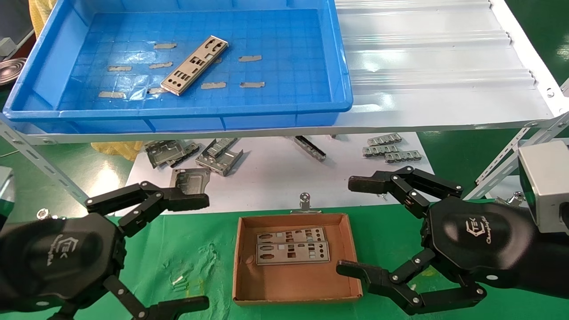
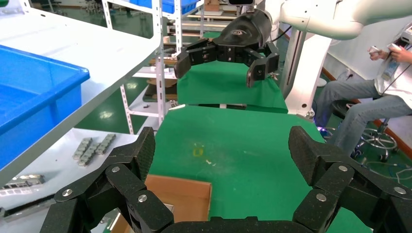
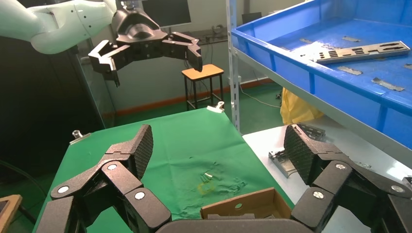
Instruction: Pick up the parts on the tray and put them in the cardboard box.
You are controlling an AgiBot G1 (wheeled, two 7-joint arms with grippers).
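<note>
One silver part (image 1: 194,65) lies at a slant on the grid floor of the blue tray (image 1: 40,66) on the upper shelf; the right wrist view shows that part (image 3: 362,51) too. Two more parts (image 1: 291,247) lie flat side by side in the cardboard box (image 1: 295,293) on the green cloth. My left gripper (image 1: 195,253) hovers open, left of the box, holding nothing. To the right of the box my right gripper (image 1: 351,224) is open and empty as well. A corner of the box (image 2: 180,196) shows between the left fingers.
Bent grey brackets (image 1: 195,155) and ridged connector strips (image 1: 389,149) lie on the white sheet under the shelf. A white ribbed panel (image 1: 435,62) fills the shelf right of the tray. Slanted shelf struts (image 1: 40,164) stand on both sides. A clip (image 1: 305,202) stands behind the box.
</note>
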